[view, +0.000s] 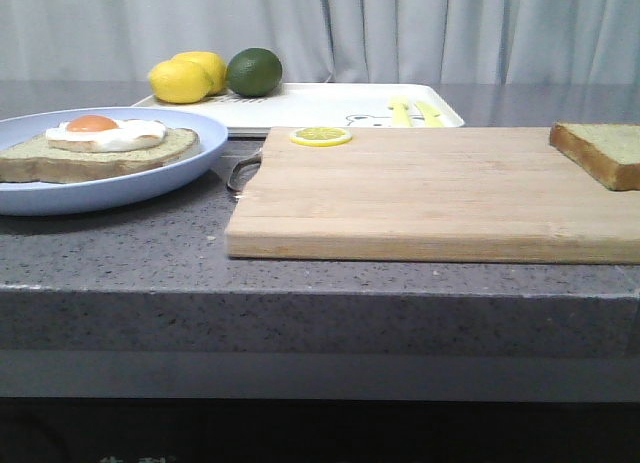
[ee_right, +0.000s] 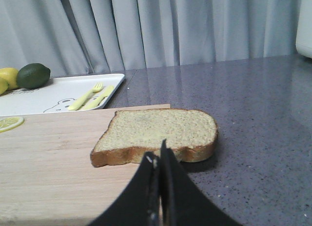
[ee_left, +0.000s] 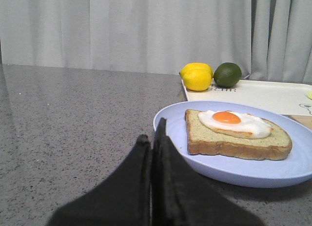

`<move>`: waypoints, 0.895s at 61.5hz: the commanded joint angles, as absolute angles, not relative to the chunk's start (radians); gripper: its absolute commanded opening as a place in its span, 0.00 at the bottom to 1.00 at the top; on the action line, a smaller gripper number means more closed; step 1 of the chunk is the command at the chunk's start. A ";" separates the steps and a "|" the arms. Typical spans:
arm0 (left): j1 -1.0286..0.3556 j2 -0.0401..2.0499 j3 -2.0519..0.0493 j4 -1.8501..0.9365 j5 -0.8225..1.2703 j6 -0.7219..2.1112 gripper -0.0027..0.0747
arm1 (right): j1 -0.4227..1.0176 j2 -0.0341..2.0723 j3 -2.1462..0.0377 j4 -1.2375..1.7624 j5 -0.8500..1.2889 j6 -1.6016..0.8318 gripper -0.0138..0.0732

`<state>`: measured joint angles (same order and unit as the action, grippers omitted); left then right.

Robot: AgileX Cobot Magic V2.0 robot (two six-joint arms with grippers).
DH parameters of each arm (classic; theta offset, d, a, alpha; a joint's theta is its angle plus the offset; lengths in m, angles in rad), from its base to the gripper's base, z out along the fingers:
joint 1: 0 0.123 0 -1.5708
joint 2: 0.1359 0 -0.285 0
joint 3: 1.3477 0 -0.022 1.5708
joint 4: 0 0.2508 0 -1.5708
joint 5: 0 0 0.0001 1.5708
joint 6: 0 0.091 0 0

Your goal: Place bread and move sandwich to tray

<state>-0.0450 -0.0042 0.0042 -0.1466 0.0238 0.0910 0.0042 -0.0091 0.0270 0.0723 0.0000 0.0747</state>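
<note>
Faintly, unreadable print on tray, cartoon bear beside yellow cutlery

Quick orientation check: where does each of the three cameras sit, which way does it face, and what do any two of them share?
Front view: low at the counter edge, facing forward over cutting board toward curtain; no arm shows.
Left wrist view: on the left arm, facing plate with egg-topped slice; shut left tool shows.
Right wrist view: on the right arm, facing plain bread; shut right tool shows.
All three share tray and lime.
</note>
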 commanded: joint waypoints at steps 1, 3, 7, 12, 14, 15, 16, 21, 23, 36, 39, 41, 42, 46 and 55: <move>-0.053 -0.025 0.006 -0.155 -0.050 0.084 0.01 | 0.003 -0.028 0.025 0.060 -0.081 0.072 0.08; -0.053 -0.025 0.006 -0.155 -0.050 0.084 0.01 | 0.003 -0.028 0.025 0.060 -0.081 0.072 0.08; -0.053 -0.025 0.006 -0.155 -0.050 0.084 0.01 | 0.003 -0.028 0.025 0.060 -0.081 0.072 0.08; -0.053 -0.025 0.006 -0.155 -0.050 0.084 0.01 | 0.003 -0.028 0.025 0.060 -0.081 0.072 0.08; -0.053 -0.025 0.006 -0.155 -0.050 0.084 0.01 | 0.003 -0.028 0.025 0.060 -0.081 0.072 0.08; -0.053 -0.025 0.006 -0.155 -0.050 0.084 0.01 | 0.003 -0.028 0.025 0.060 -0.081 0.072 0.08; -0.053 -0.025 0.006 -0.155 -0.050 0.084 0.01 | 0.003 -0.028 0.025 0.060 -0.081 0.072 0.08; -0.053 -0.025 0.006 -0.155 -0.050 0.084 0.01 | 0.003 -0.028 0.025 0.060 -0.081 0.072 0.08; -0.053 -0.025 0.006 -0.155 -0.050 0.084 0.01 | 0.003 -0.028 0.025 0.060 -0.081 0.072 0.08; -0.053 -0.025 0.006 -0.155 -0.050 0.084 0.01 | 0.003 -0.028 0.025 0.060 -0.081 0.072 0.08; -0.053 -0.025 0.006 -0.155 -0.050 0.084 0.01 | 0.003 -0.028 0.025 0.060 -0.083 0.072 0.08; -0.053 -0.025 0.006 -0.155 -0.054 0.084 0.01 | 0.003 -0.028 0.025 0.060 -0.088 0.072 0.08; -0.053 -0.025 0.006 -0.155 -0.056 0.084 0.01 | 0.003 -0.028 0.024 0.060 -0.091 0.072 0.08; -0.053 -0.025 0.006 -0.155 -0.074 0.084 0.01 | 0.003 -0.028 0.024 0.060 -0.104 0.072 0.08; -0.053 -0.025 0.004 -0.156 -0.083 0.084 0.01 | 0.003 -0.028 0.023 0.060 -0.112 0.072 0.08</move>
